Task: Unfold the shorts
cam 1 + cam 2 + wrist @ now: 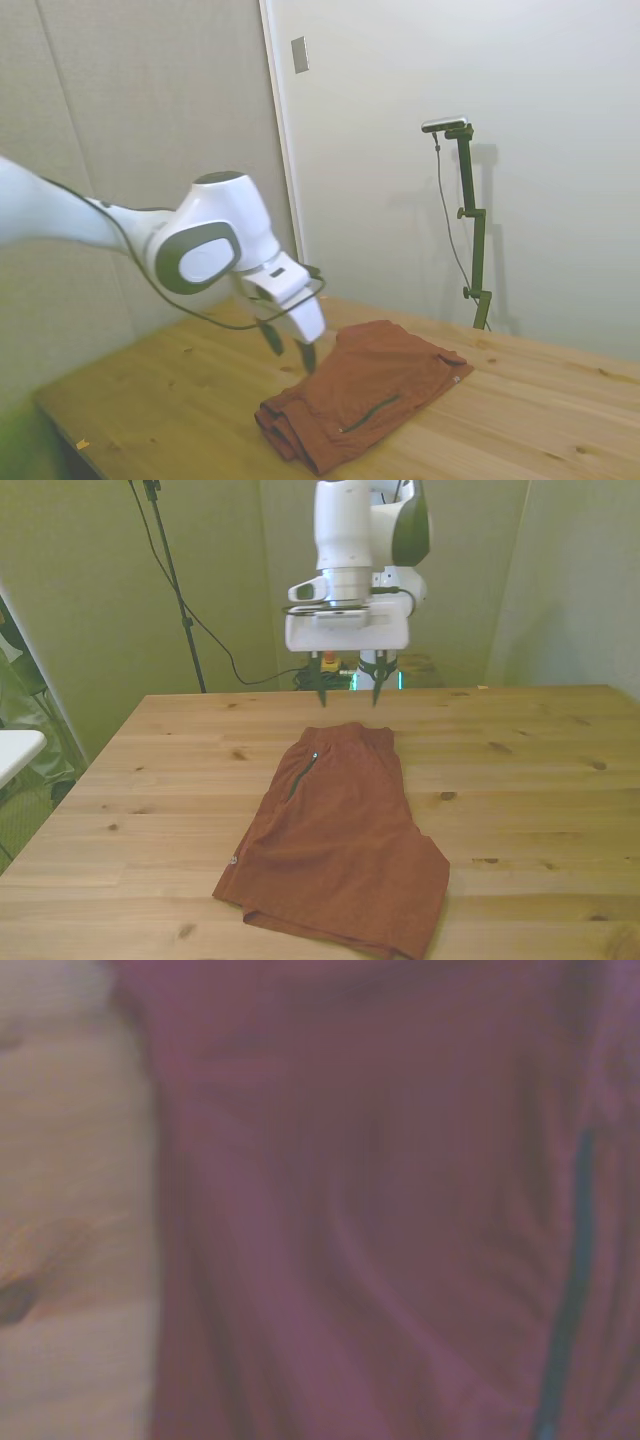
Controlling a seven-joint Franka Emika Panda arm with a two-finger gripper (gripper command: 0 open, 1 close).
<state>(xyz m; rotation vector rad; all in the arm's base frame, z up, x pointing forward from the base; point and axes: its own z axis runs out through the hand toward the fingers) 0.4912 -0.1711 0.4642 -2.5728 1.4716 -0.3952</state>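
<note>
The rust-red shorts (345, 830) lie folded flat on the wooden table (150, 780), with a dark pocket zip line (303, 772) and a small pale tag (457, 379) at one hem. In the side view the shorts (370, 395) show stacked layers at the near end. My gripper (349, 688) hangs open above the table just beyond the waistband end, not touching the cloth; in the side view the gripper (288, 350) is above the shorts' edge. The wrist view is filled with blurred shorts (380, 1210) and a strip of table (70, 1240).
The table's far edge (390, 693) runs just behind the gripper. Black cables (200, 620) hang behind the table at the front view's left. A white object (15, 752) stands off the table at the front view's left.
</note>
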